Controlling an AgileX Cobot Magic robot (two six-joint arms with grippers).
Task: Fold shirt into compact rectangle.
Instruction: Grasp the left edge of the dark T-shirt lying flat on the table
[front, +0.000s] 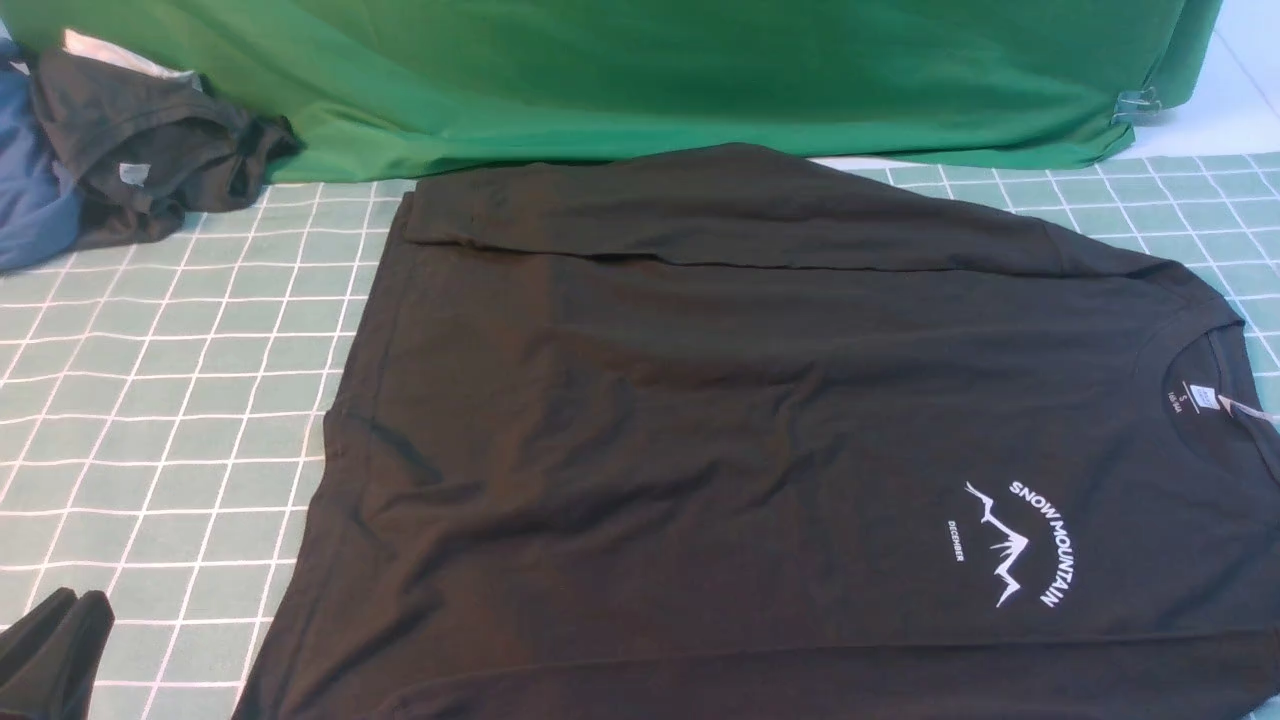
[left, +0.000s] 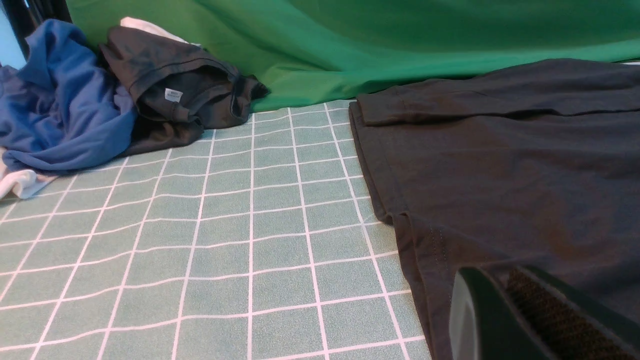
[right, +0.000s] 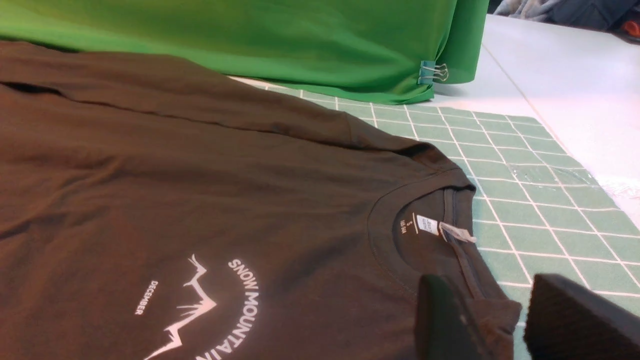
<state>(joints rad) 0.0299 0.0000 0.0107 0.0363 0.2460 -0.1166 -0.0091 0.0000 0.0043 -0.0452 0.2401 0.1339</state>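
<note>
From the front, the shirt lay flat on the mat, chest up, hem toward the robot's left and collar toward its right. The far sleeve was laid across the body, with the green cloth just behind. The left gripper showed only as a dark tip at the near left corner, beside the shirt and not on it; the other arm was out of this view. In the left wrist view, its fingers sat closed up with no cloth seen between them, low near the hem. In the right wrist view, the right gripper had its jaws parted about midway, one on either side of the near shoulder edge, near the label. Whether any cloth was pinched I could not tell. The step looked like taking the near side to fold it over the body. To do it well, the left jaws would need to part before reaching the hem. Both pinches should take both layers at matching depth. The lift should stay low and even toward the far sleeve, so the crease runs straight from shoulder to hem and the print lies smooth.
</note>
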